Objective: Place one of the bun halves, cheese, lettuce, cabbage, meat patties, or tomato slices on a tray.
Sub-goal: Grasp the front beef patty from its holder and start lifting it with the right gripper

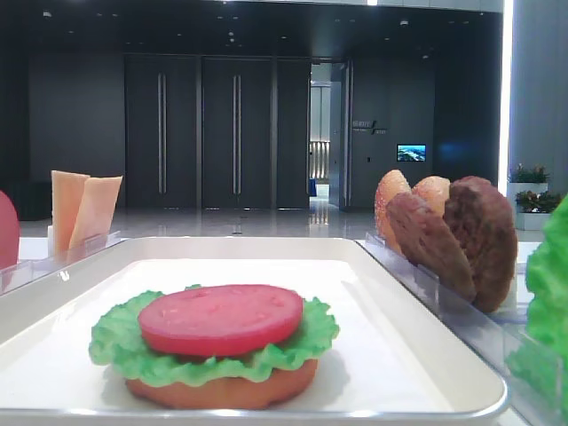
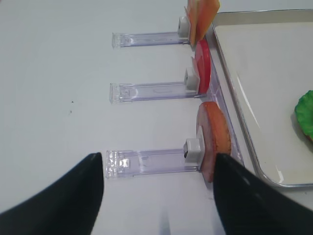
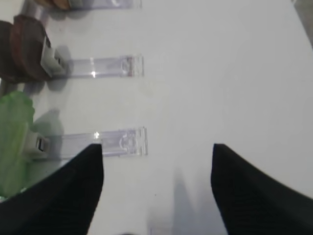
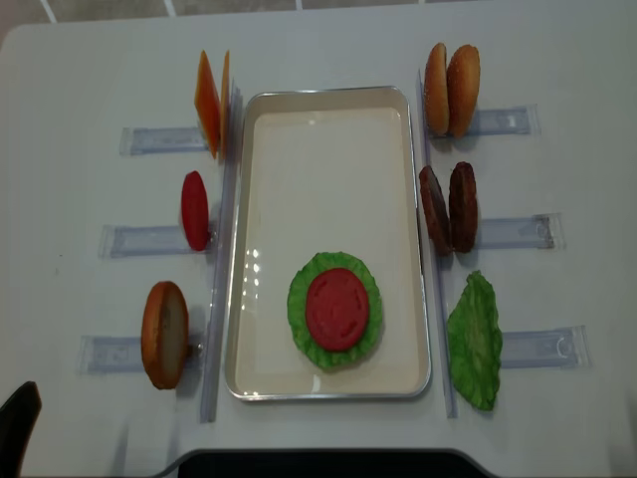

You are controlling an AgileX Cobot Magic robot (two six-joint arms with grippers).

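In the low front view, the lettuce (image 1: pixel 213 342) and tomato slice (image 1: pixel 221 318) cover most of the bun base (image 1: pixel 222 387) beneath, and a second tomato slice (image 1: pixel 7 232) is cut by the left edge. The right wrist view crops the meat patties (image 3: pixel 22 51) and blurs the spare lettuce leaf (image 3: pixel 13 139). The left end effector (image 4: pixel 18 426) shows overhead only as a dark sliver at the corner.

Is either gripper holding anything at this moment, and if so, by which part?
Nothing is held. The right gripper and the left gripper both stand open over the bare white table, nothing between their black fingers.
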